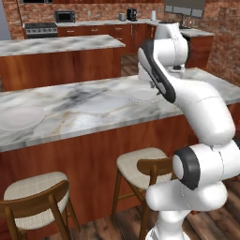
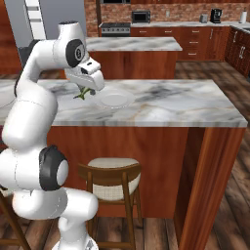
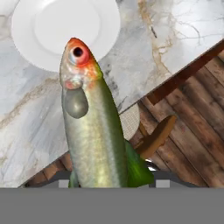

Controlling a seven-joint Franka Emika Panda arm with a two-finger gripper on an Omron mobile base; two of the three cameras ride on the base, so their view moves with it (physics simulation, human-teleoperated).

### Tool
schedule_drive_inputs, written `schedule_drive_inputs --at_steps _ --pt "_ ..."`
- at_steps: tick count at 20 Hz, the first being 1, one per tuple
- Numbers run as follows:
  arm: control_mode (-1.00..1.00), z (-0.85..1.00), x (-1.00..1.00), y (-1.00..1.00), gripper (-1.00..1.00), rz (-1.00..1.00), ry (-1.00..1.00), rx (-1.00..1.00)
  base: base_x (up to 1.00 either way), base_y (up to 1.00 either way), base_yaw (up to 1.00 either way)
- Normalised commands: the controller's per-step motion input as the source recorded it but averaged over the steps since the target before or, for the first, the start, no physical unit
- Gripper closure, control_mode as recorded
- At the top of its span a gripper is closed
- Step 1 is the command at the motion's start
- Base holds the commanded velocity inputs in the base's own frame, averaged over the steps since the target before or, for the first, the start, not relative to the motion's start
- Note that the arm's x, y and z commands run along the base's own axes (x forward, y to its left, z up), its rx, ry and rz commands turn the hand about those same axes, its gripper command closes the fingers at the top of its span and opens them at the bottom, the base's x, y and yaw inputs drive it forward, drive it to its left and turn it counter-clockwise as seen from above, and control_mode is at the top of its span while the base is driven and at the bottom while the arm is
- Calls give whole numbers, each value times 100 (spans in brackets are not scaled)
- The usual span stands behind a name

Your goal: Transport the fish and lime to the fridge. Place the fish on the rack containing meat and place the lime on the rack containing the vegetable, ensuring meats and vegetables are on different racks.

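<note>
Between the fingers [image 2: 87, 93] the fish [image 3: 94, 127] is gripped around the middle of its body, head pointing away over the tabletop [image 3: 26, 122], toward a white plate [image 3: 39, 30].

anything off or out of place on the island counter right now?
Nothing spilled or damaged. The fish is held in the gripper above the marble counter, beside an empty white plate. A second plate sits further along. Stools look upright.

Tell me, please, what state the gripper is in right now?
Gripper: closed on the slim greenish-yellow fish with the orange-red head, lifted above the marble counter.
</note>
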Motion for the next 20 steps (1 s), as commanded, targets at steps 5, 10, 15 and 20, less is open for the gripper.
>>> schedule_drive_inputs --at_steps 5,10,15,20 --pt "-100 12 -94 0 100 0 -21 0 0 0 0" --pt "-100 0 -58 0 100 0 -12 0 0 0 0" --pt "-100 12 -44 0 100 1 -16 0 0 0 0" --pt "-100 27 -49 0 100 2 -17 0 0 0 0"
